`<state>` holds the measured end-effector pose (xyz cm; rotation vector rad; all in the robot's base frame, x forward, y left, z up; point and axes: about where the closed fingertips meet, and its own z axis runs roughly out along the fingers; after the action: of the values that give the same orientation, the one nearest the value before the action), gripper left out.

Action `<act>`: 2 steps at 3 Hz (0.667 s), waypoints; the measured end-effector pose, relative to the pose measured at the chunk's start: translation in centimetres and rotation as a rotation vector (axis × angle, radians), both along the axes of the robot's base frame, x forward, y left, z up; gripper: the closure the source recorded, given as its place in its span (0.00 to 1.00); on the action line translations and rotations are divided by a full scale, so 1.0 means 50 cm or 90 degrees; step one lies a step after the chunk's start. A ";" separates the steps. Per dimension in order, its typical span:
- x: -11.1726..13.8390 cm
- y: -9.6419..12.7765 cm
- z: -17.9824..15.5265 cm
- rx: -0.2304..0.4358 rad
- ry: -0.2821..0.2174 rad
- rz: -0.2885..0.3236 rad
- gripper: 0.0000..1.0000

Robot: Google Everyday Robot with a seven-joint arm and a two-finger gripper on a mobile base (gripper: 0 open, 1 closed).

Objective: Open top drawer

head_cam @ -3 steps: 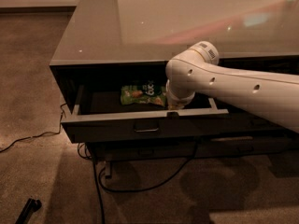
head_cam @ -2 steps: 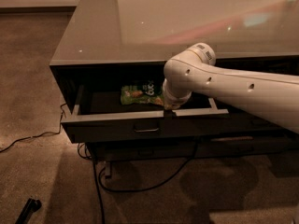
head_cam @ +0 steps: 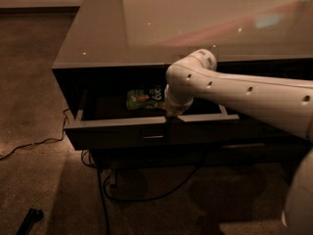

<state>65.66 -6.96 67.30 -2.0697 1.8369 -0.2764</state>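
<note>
The top drawer [head_cam: 107, 136] stands pulled out from under the glossy table top, its dark front facing me with a small metal pull [head_cam: 152, 136] at centre and grey rim above. A green snack packet [head_cam: 142, 99] lies inside it. My white arm [head_cam: 234, 94] reaches in from the right and bends down over the drawer's front rim. The gripper [head_cam: 169, 115] is at the rim just right of the pull, mostly hidden behind the wrist.
The table top [head_cam: 195, 23] is glossy and reflects light. A lower drawer front [head_cam: 244, 148] sits to the right below. Black cables [head_cam: 142, 195] run on the carpet under the table, another cable [head_cam: 34, 143] trails left, and a dark object [head_cam: 29, 218] lies at bottom left.
The arm's wrist has shifted slightly left along the drawer's front rim. The drawer stays about as far out as before.
</note>
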 end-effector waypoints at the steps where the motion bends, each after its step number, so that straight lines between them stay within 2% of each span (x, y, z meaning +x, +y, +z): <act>1: 0.000 0.008 -0.020 -0.002 0.014 0.006 1.00; 2: -0.001 0.009 -0.085 -0.017 0.056 0.009 1.00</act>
<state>65.61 -6.53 63.04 -2.1438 1.8774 -0.2097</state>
